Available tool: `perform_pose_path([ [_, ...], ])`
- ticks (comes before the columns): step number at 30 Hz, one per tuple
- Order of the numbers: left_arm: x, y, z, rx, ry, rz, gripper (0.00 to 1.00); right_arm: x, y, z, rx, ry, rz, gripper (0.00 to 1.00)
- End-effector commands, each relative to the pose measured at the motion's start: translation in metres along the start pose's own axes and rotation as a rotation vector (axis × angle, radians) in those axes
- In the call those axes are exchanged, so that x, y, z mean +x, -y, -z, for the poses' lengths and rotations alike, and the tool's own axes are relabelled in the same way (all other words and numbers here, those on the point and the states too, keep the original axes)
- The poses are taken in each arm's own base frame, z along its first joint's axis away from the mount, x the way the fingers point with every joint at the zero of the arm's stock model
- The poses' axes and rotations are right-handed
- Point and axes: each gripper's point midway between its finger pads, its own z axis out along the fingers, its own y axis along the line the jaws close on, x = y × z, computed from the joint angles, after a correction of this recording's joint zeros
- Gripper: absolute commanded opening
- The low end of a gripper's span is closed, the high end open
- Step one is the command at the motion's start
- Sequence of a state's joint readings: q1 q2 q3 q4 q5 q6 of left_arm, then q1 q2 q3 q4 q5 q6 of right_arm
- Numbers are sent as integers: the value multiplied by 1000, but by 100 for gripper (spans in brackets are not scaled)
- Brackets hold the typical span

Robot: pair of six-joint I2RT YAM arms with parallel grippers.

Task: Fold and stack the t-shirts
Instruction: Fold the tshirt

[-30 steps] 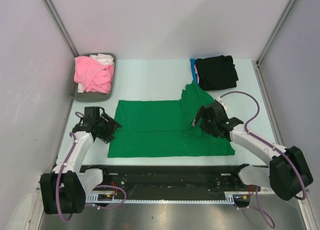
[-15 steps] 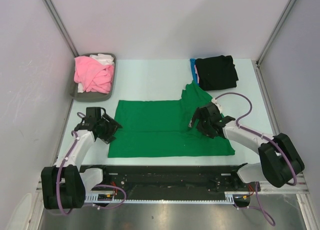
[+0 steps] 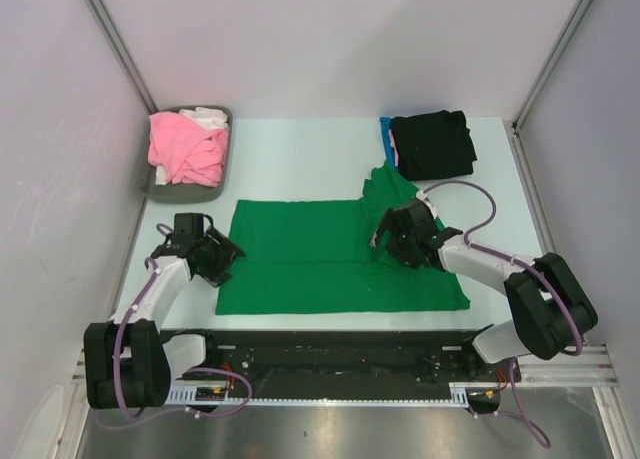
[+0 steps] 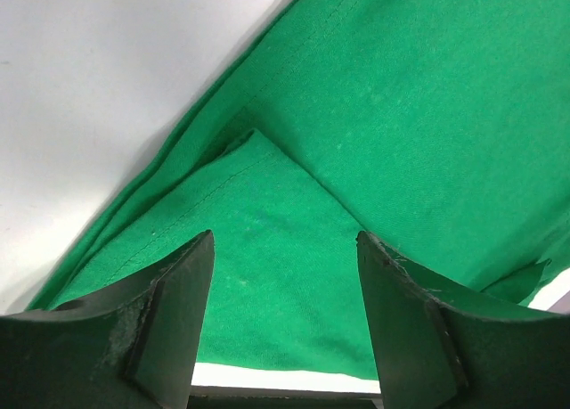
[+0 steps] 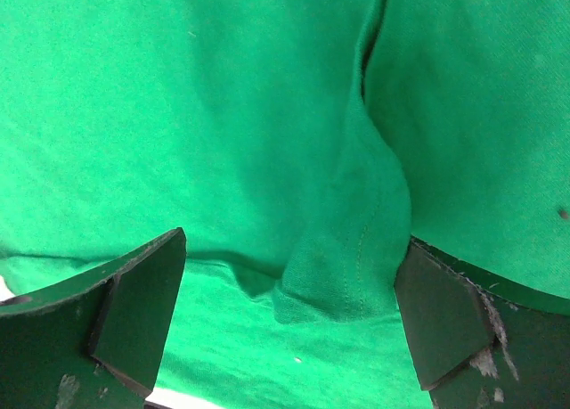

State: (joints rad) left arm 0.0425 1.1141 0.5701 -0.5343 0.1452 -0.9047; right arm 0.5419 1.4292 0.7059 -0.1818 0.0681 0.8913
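The pale worktop [image 3: 300, 154], boxed in by white walls [image 3: 330, 39], carried the green t-shirt [image 3: 320, 259] spread flat near the front, its long axis running left to right. A folded black t-shirt [image 3: 432, 144] lay on a blue one [image 3: 386, 139] at the back right. A pink tee [image 3: 180, 147] and a white tee [image 3: 208, 117] sat in the grey tray [image 3: 160, 189] at the back left. The left tool [image 4: 285, 249] stood partly open over the shirt's left edge, gripping nothing. The right tool [image 5: 289, 249] gaped wide, straddling a raised fold.
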Motion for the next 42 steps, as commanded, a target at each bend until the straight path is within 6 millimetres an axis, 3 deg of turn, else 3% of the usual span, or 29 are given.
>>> perform_pose_path([
  [1, -2, 3, -3, 24, 2, -29, 70, -38, -50, 4, -130, 95, -3, 100],
  [8, 1, -2, -8, 20, -9, -31, 70, -87, -102, 2, -281, 205, -16, 100],
  [9, 2, -2, -9, 21, -12, -29, 70, -95, -118, 5, -336, 216, -14, 100],
  [10, 3, -4, -10, 18, -13, -29, 69, -94, -122, -1, -350, 197, -13, 100],
  [13, 5, -4, -11, 18, -25, -33, 69, -117, -135, 4, -380, 261, 2, 100],
  [16, 2, 2, -11, 40, -18, -48, 69, -159, -127, 15, -312, 413, 51, 100],
  [18, -1, 4, -13, 38, -20, -63, 70, -187, -111, 12, -216, 467, 68, 100],
  [20, -12, 15, -10, 44, -2, -96, 75, -211, -106, 14, -154, 492, 115, 100],
  [21, -14, 14, -13, 20, -16, -98, 77, -209, -87, 2, -75, 451, 131, 100],
  [22, -23, 25, -10, 36, 0, -122, 79, -230, -82, 6, -53, 477, 126, 100],
  [25, -41, 45, -7, 57, 26, -163, 81, -244, -57, -12, 8, 426, 171, 100],
  [26, -46, 49, -7, 51, 35, -166, 83, -254, -61, -11, 9, 429, 207, 100],
  [27, -51, 55, -7, 46, 32, -165, 85, -245, -48, -31, 54, 360, 228, 100],
  [28, -54, 57, -8, 40, 28, -169, 87, -247, -45, -37, 68, 337, 242, 100],
  [29, -55, 57, -12, 24, 14, -162, 88, -258, -54, -39, 58, 336, 262, 98],
  [30, -58, 64, -11, 33, 17, -164, 88, -246, -41, -59, 105, 263, 294, 97],
  [31, -59, 66, -12, 34, 13, -157, 88, -243, -41, -68, 106, 236, 311, 93],
  [32, -59, 66, -15, 29, 6, -150, 88, -246, -52, -70, 73, 224, 321, 92],
  [34, -60, 69, -17, 31, -1, -143, 86, -241, -49, -86, 73, 186, 332, 87],
  [42, -55, 62, -32, 13, -33, -136, 84, -226, -69, -115, -23, 120, 353, 80],
])
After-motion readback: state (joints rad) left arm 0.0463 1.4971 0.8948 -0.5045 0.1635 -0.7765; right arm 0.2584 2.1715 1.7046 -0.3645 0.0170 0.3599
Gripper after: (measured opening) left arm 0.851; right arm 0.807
